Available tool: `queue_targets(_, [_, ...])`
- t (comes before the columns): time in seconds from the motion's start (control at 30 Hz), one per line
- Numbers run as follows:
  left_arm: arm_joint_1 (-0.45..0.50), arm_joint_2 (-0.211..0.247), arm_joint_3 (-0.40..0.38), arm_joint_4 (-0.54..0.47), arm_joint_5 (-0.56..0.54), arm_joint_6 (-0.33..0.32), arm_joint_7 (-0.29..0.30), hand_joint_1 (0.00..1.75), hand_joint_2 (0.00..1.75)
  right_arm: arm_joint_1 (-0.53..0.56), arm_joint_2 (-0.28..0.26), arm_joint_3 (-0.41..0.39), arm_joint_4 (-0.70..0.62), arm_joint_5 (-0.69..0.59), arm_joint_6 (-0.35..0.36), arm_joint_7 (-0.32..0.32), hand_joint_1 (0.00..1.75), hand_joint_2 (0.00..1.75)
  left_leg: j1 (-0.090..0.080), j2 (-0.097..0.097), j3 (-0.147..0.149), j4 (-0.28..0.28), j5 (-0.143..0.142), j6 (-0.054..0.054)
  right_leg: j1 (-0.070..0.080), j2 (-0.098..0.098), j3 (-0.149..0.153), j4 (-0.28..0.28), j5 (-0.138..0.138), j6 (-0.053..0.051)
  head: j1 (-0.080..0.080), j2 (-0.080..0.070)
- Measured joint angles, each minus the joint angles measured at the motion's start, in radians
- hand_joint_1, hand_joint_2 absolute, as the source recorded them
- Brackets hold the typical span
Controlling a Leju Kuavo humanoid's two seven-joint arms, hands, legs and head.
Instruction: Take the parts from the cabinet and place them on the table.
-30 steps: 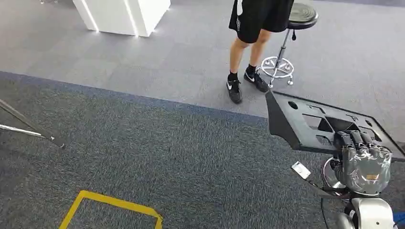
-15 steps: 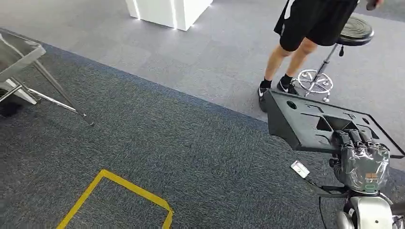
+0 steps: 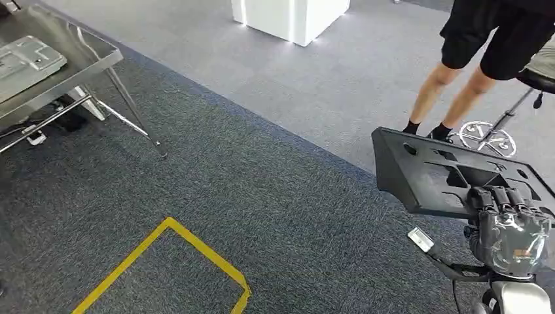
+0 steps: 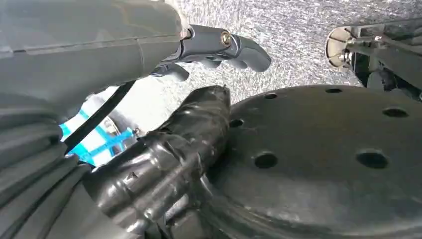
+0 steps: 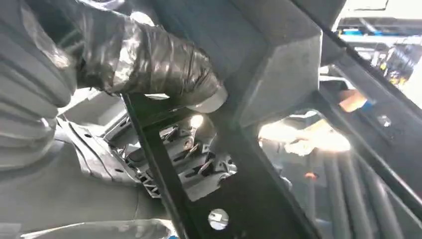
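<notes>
right hand [image 3: 509,226], wrapped in clear film, gripped the near edge of a black plastic panel part [image 3: 438,173], fingers curled over its rim; in the right wrist view the thumb [image 5: 149,64] pressed against the panel's moulded inner face [image 5: 278,64]. the panel was held out in front of the robot at the right, above the carpet and well apart from the worktop, its face showing cut-outs and a round hole. left hand [image 4: 164,149] seen in the left wrist view, dark taped fingers lying beside a black perforated disc [image 4: 338,159]; whether it was spread or closed could not be told. metal worktop [image 3: 78,62] stood at far left on slanted legs, carrying a grey metal part [image 3: 26,59]. floor: dark blue-grey carpet [image 3: 262,216] with a yellow tape outline [image 3: 196,252], meeting lighter grey carpet beyond. a small white-faced device stuck out on a black arm from the right wrist, below the panel. a person's legs [image 3: 451,91] in black shorts stood behind the panel, next to a stool with a chrome base [image 3: 487,137]. white pedestal [image 3: 291,16] at top centre.
</notes>
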Motion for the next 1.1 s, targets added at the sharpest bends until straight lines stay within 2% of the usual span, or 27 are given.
queue_targets(0.03, [-0.002,0.001,-0.005,0.0,-0.008,0.002,0.002,0.0,1.75,0.017,-0.008,0.0,-0.009,0.009,0.0,0.019,1.75,1.75,-0.001,0.049,-0.018,0.038,-0.025,-0.006,0.002,-0.014,0.004,-0.002,-0.001,-0.007,-0.002,0.0])
queue_targets(0.07, [-0.004,0.002,-0.012,0.0,-0.019,0.005,0.006,0.0,1.75,0.038,-0.028,-0.002,-0.019,0.019,0.0,0.043,1.75,1.75,0.004,0.082,-0.062,0.124,-0.07,-0.013,0.006,-0.033,0.007,-0.004,-0.003,-0.009,-0.002,0.0])
queue_targets(0.1, [-0.004,0.002,-0.019,-0.001,-0.03,0.009,0.01,0.0,1.75,0.058,-0.046,-0.002,-0.024,0.027,0.0,0.064,1.75,1.75,0.007,0.092,-0.105,0.204,-0.105,-0.015,0.009,-0.049,0.008,-0.004,-0.006,-0.011,-0.002,0.0])
queue_targets(0.13, [-0.004,0.003,-0.026,-0.006,-0.044,0.013,0.014,0.0,1.75,0.085,-0.071,-0.005,-0.031,0.033,0.0,0.096,1.75,1.75,0.009,0.094,-0.137,0.261,-0.121,-0.016,0.011,-0.065,0.009,-0.003,-0.009,-0.01,-0.002,0.0])
queue_targets(0.17, [-0.003,0.005,-0.033,-0.014,-0.056,0.016,0.019,0.0,1.75,0.119,-0.1,-0.009,-0.042,0.035,0.01,0.126,1.75,1.75,0.009,0.095,-0.148,0.279,-0.115,-0.016,0.012,-0.083,0.012,-0.003,-0.013,-0.01,-0.002,0.0])
queue_targets(0.2, [-0.003,0.007,-0.042,-0.022,-0.069,0.02,0.023,0.0,1.75,0.152,-0.134,-0.015,-0.055,0.036,0.036,0.155,1.75,1.75,0.009,0.096,-0.138,0.256,-0.093,-0.014,0.013,-0.097,0.017,-0.003,-0.017,-0.009,-0.002,0.0])
queue_targets(0.43, [-0.003,0.007,-0.044,-0.023,-0.071,0.021,0.023,0.0,1.75,0.159,-0.14,-0.016,-0.058,0.036,0.042,0.16,1.75,1.75,0.009,0.097,-0.133,0.247,-0.086,-0.013,0.013,-0.1,0.018,-0.003,-0.018,-0.009,-0.002,0.0])
queue_targets(0.47, [-0.003,0.019,-0.069,-0.048,-0.104,0.032,0.043,0.0,1.75,0.301,-0.288,-0.069,-0.139,-0.036,0.206,0.238,1.75,1.75,0.003,0.134,-0.017,0.034,0.025,-0.001,0.011,-0.138,0.043,-0.003,-0.035,-0.003,-0.002,0.0])
queue_targets(0.5, [-0.003,0.024,-0.077,-0.054,-0.112,0.032,0.05,0.0,1.75,0.354,-0.34,-0.101,-0.168,-0.08,0.263,0.246,1.75,1.75,-0.004,0.168,0.0,-0.002,0.018,0.001,0.007,-0.147,0.046,-0.004,-0.039,0.0,-0.002,0.0])
queue_targets(0.53, [-0.004,0.037,-0.1,-0.067,-0.127,0.031,0.062,0.0,1.75,0.492,-0.468,-0.217,-0.234,-0.206,0.379,0.221,1.75,1.75,-0.027,0.17,0.013,-0.022,0.006,0.014,0.005,-0.165,0.048,0.001,-0.046,0.013,-0.002,0.0])
queue_targets(0.57, [-0.01,0.047,-0.121,-0.085,-0.132,0.028,0.067,0.0,1.75,0.585,-0.588,-0.335,-0.307,-0.231,0.404,0.207,1.75,1.75,-0.024,0.142,0.048,-0.068,0.017,0.043,-0.009,-0.071,0.052,0.03,-0.075,0.027,-0.003,0.0])
queue_targets(0.6, [-0.017,0.047,-0.124,-0.088,-0.132,0.027,0.067,0.0,1.75,0.598,-0.606,-0.349,-0.321,-0.231,0.41,0.209,1.75,1.75,-0.021,0.131,0.049,-0.07,0.021,0.05,-0.004,-0.039,0.013,0.106,-0.117,0.025,-0.001,0.0])
queue_targets(0.63, [-0.022,0.044,-0.127,-0.095,-0.132,0.027,0.067,0.0,1.75,0.609,-0.618,-0.355,-0.327,-0.229,0.411,0.211,1.75,1.75,-0.019,0.118,0.049,-0.07,0.022,0.051,-0.001,-0.029,-0.029,0.186,-0.151,0.027,-0.002,0.0])
queue_targets(0.67, [-0.021,0.043,-0.129,-0.1,-0.133,0.027,0.068,0.0,1.75,0.618,-0.627,-0.359,-0.331,-0.229,0.413,0.211,1.75,1.75,-0.018,0.106,0.049,-0.07,0.021,0.052,-0.002,-0.029,-0.064,0.247,-0.168,0.031,-0.002,0.0])
queue_targets(0.7, [-0.021,0.043,-0.132,-0.103,-0.135,0.027,0.071,0.0,1.75,0.623,-0.636,-0.36,-0.333,-0.23,0.425,0.208,1.75,1.75,-0.016,0.091,0.049,-0.067,0.021,0.052,-0.003,-0.029,-0.089,0.283,-0.168,0.033,-0.002,0.0])
queue_targets(0.73, [-0.022,0.043,-0.136,-0.105,-0.135,0.029,0.073,0.0,1.75,0.626,-0.651,-0.36,-0.335,-0.233,0.444,0.203,1.75,1.75,-0.013,0.073,0.049,-0.063,0.021,0.051,-0.007,-0.03,-0.097,0.277,-0.144,0.038,-0.002,0.0])
queue_targets(0.77, [-0.023,0.043,-0.139,-0.106,-0.135,0.029,0.073,0.0,1.75,0.629,-0.668,-0.362,-0.335,-0.241,0.454,0.196,1.75,1.75,-0.009,0.058,0.048,-0.058,0.018,0.048,-0.01,-0.029,-0.083,0.234,-0.103,0.043,-0.002,0.0])
queue_targets(0.8, [-0.025,0.043,-0.141,-0.108,-0.134,0.029,0.071,0.0,1.75,0.628,-0.683,-0.364,-0.335,-0.253,0.461,0.186,1.75,1.75,-0.004,0.04,0.048,-0.048,0.013,0.041,-0.014,-0.025,-0.054,0.159,-0.049,0.05,-0.001,0.0])
queue_targets(0.83, [-0.026,0.043,-0.142,-0.111,-0.132,0.031,0.063,0.0,1.75,0.614,-0.698,-0.366,-0.335,-0.267,0.465,0.171,1.75,1.75,0.001,0.023,0.047,-0.036,0.008,0.034,-0.02,-0.007,-0.021,0.079,-0.002,0.059,-0.002,0.0])
queue_targets(0.87, [-0.026,0.046,-0.142,-0.111,-0.121,0.034,0.048,0.0,1.75,0.572,-0.711,-0.358,-0.33,-0.277,0.475,0.146,1.75,1.75,0.003,0.011,0.037,-0.024,0.0,0.024,-0.028,0.042,-0.004,0.045,-0.008,0.067,-0.001,0.0])
queue_targets(0.9, [-0.035,0.051,-0.142,-0.111,-0.108,0.041,0.029,0.0,1.75,0.496,-0.716,-0.331,-0.315,-0.281,0.487,0.116,1.75,1.75,0.0,-0.002,0.02,0.002,-0.007,0.016,-0.025,0.077,0.0,0.011,-0.023,0.06,0.0,0.0])
queue_targets(0.93, [-0.037,0.052,-0.142,-0.111,-0.094,0.047,0.013,0.0,1.75,0.419,-0.719,-0.295,-0.296,-0.28,0.497,0.097,1.75,1.75,0.004,-0.008,0.015,-0.007,-0.001,0.01,-0.021,0.064,-0.006,0.025,-0.019,0.049,-0.002,0.0])
queue_targets(1.0, [-0.034,0.053,-0.14,-0.111,-0.078,0.048,-0.006,0.0,1.75,0.309,-0.72,-0.218,-0.263,-0.262,0.492,0.078,1.75,1.75,0.008,-0.033,0.003,-0.011,0.007,0.001,-0.017,0.039,-0.007,0.024,-0.018,0.037,-0.003,0.0])
queue_targets(1.03, [-0.036,0.057,-0.14,-0.111,-0.075,0.047,-0.004,0.0,1.75,0.262,-0.72,-0.164,-0.241,-0.246,0.486,0.067,1.75,1.75,0.011,-0.038,0.0,-0.006,0.006,-0.002,-0.024,0.019,0.0,0.017,-0.014,0.025,-0.003,0.0])
queue_targets(1.07, [-0.036,0.058,-0.14,-0.111,-0.08,0.045,0.005,0.0,1.75,0.224,-0.719,-0.126,-0.227,-0.237,0.479,0.067,1.75,1.75,0.006,0.02,-0.007,0.016,-0.009,-0.007,-0.019,0.007,0.004,0.012,-0.013,0.02,-0.003,0.0])
queue_targets(1.1, [-0.037,0.058,-0.14,-0.111,-0.08,0.044,0.024,0.0,1.75,0.189,-0.713,-0.085,-0.208,-0.227,0.464,0.072,1.75,1.75,0.006,0.061,-0.033,0.065,-0.039,-0.013,-0.016,-0.007,0.005,0.009,-0.011,0.015,-0.003,0.0])
